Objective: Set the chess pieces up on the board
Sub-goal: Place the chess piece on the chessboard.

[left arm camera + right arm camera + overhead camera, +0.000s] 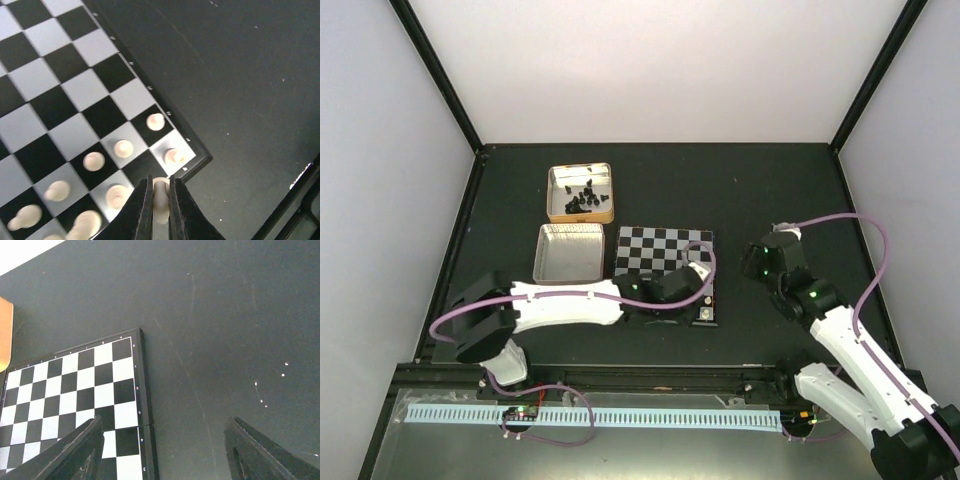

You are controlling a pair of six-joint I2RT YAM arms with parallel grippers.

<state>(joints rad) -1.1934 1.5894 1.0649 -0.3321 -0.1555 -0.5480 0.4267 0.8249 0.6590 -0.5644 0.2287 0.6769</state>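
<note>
The board (665, 262) lies flat on the dark worktop (780, 190), just to the right of a silver tin (570, 255). Beyond that tin stands a second tin (552, 195) with a tan rim, and the black chess pieces (582, 198) are heaped loosely inside it.

The left arm (565, 305) is stretched along the board's near edge towards its near right corner. In the left wrist view, the left jaws are pressed onto a single cream piece (161, 197), which is pinched upright between them at the board's rim close to that corner. Whether it touches the board cannot be told. Several cream chess pieces (123, 148) are already seen standing on the squares of the two ranks nearest this corner, one to a square. Those at the lower left of the view are blurred.

The right arm (840, 330) is held over bare worktop to the right of the board. The right jaws are spread wide, with nothing between them.
</note>
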